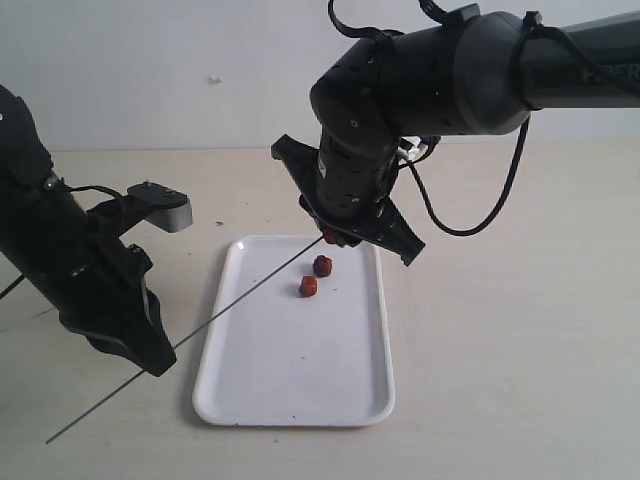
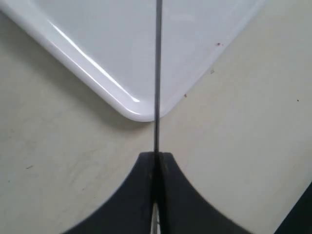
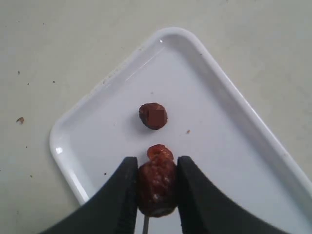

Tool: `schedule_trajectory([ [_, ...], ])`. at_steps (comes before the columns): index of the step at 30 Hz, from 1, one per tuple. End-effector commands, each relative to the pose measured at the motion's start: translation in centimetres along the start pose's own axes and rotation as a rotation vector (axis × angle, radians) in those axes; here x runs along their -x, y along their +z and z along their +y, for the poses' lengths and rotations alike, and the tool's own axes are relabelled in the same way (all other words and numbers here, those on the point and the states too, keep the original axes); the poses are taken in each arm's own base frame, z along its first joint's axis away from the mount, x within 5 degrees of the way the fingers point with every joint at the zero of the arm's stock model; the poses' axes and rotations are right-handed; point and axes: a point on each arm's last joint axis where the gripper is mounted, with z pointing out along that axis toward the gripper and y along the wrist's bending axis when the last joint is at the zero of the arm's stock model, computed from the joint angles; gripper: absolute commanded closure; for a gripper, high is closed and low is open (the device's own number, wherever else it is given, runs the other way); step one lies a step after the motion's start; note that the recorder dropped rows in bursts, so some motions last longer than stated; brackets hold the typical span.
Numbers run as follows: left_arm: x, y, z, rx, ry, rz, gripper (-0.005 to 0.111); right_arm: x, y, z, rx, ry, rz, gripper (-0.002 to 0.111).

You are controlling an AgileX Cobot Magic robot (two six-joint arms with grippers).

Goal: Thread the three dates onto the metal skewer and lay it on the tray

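**Tabletop** [image 1: 520, 350], pale and bare-topped, with two black arms reaching in on the exterior view, one from 9 o'clock and one from 2 o'clock.

One white tray [image 1: 290, 370] lies at centre, its long sides running 12 to 6. One metal skewer [image 1: 240, 300] slants from 7 o'clock up across the tray toward 1 o'clock. The left end effector [image 1: 150, 355] clamps it partway along. Its far tip meets the right end effector [image 1: 335, 238] above the tray's 12 o'clock end.

There are three dates. The held date [image 1: 330, 237] is pinched in the right end effector. The upper loose date [image 1: 322, 265] and lower loose date [image 1: 309, 286] rest on the tray just toward 6 o'clock of it, near each other but apart.

Only the left wrist view shows the left end effector [image 2: 156, 158] with its jaws closed flat on the thin rod, which passes over a rounded tray corner. Only the right wrist view shows the right end effector [image 3: 157, 163] narrowed against both sides of the wrinkled fruit. No view shows whether the skewer has pierced it.
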Motion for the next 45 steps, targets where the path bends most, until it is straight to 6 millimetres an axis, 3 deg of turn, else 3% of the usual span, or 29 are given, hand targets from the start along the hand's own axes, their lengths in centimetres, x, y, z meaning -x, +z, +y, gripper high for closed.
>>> schedule_trajectory([
  [1, 0.3, -0.1, -0.3, -0.010, -0.013, -0.020, 0.107, 0.1, -0.7, 0.3, 0.030, -0.019, -0.008, 0.080],
  [30, 0.6, -0.1, -0.5, -0.032, -0.038, -0.049, 0.107, 0.1, -0.7, 0.4, 0.040, -0.025, -0.010, 0.080],
  [45, 1.9, -0.5, -1.5, -0.025, 0.004, -0.066, 0.107, 0.1, -0.7, 0.5, 0.048, -0.034, -0.013, 0.080],
])
